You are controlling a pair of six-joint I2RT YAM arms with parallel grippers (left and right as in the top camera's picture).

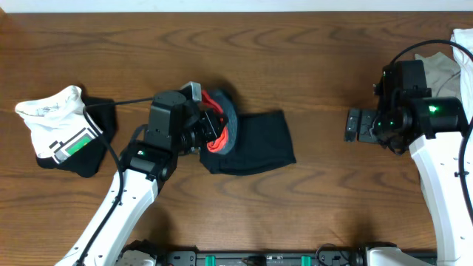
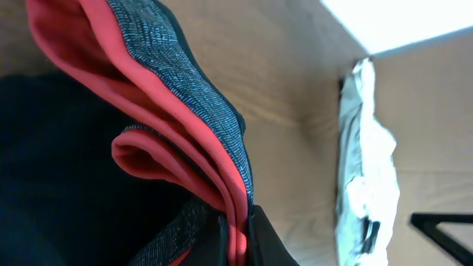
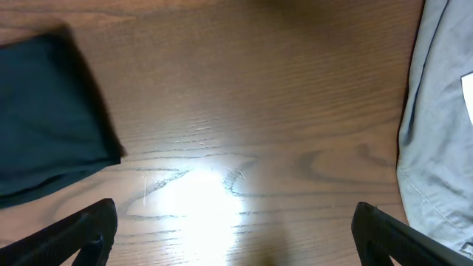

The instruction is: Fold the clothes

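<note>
Where the table [image 1: 310, 44] nears its left edge, item one: white green-patched top [image 1: 55, 122], heaped over dark cloth [image 1: 92, 159]. Item two, toward the middle: black pants [image 1: 259, 144], partly folded, grey-and-red waistband [image 2: 185, 125] bunched up. My left gripper [image 1: 213, 133] is clamped tight on that waistband. Item three, near the right edge: my right gripper [image 1: 352, 125], fingers [image 3: 81, 236] spread fully, holding nothing, over bare wood. Item four, far right corner: grey-beige top [image 1: 443, 66].
</note>
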